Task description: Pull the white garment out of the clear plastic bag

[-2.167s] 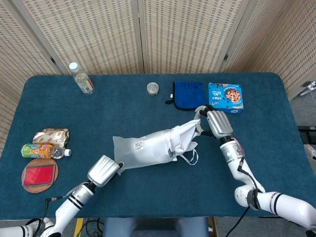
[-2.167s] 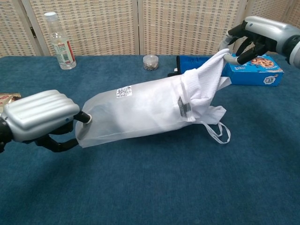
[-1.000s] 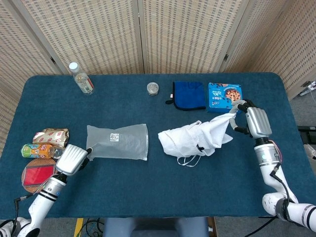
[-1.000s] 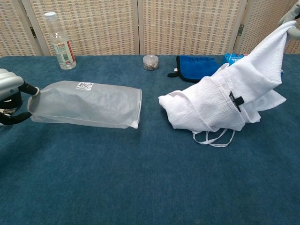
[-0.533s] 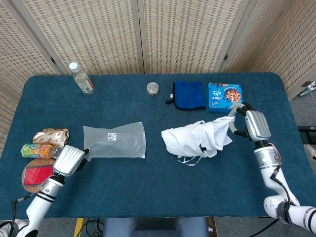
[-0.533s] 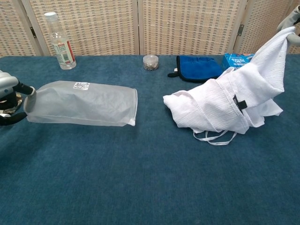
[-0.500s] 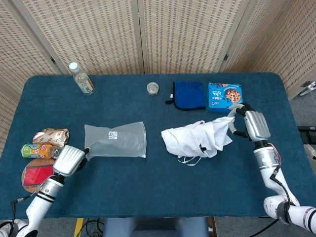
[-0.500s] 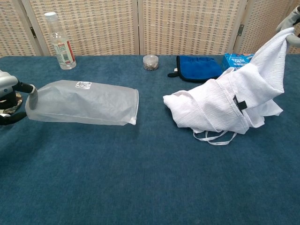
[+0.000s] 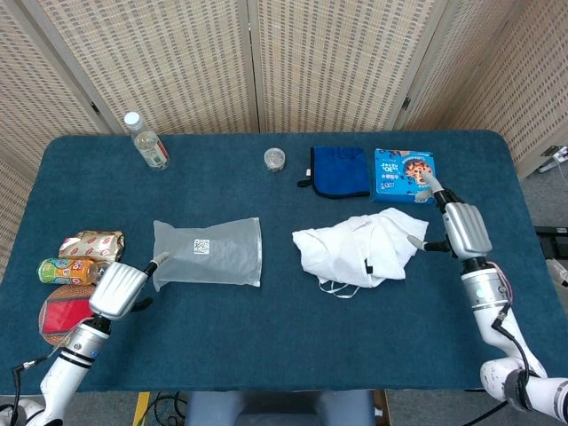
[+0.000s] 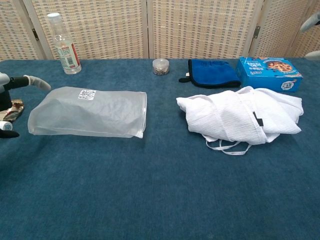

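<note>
The white garment (image 9: 359, 251) (image 10: 245, 116) lies crumpled on the blue table, right of centre, fully outside the bag. The clear plastic bag (image 9: 209, 252) (image 10: 90, 112) lies flat and empty to the left, its opening toward the garment. My left hand (image 9: 118, 288) (image 10: 12, 85) sits just off the bag's left end with its fingers spread, holding nothing. My right hand (image 9: 460, 227) (image 10: 311, 22) hovers at the garment's right edge, fingers apart, gripping nothing.
Along the far side stand a water bottle (image 9: 145, 141), a small jar (image 9: 274, 159), a blue cloth (image 9: 340, 171) and a blue cookie box (image 9: 405, 175). Snack packets (image 9: 90, 243), a drink bottle (image 9: 75, 269) and a round coaster (image 9: 71, 315) sit at the left edge.
Both hands have let go: the left released the bag's end, the right released the garment, which dropped flat onto the table. Earlier the garment was drawn out of the bag.
</note>
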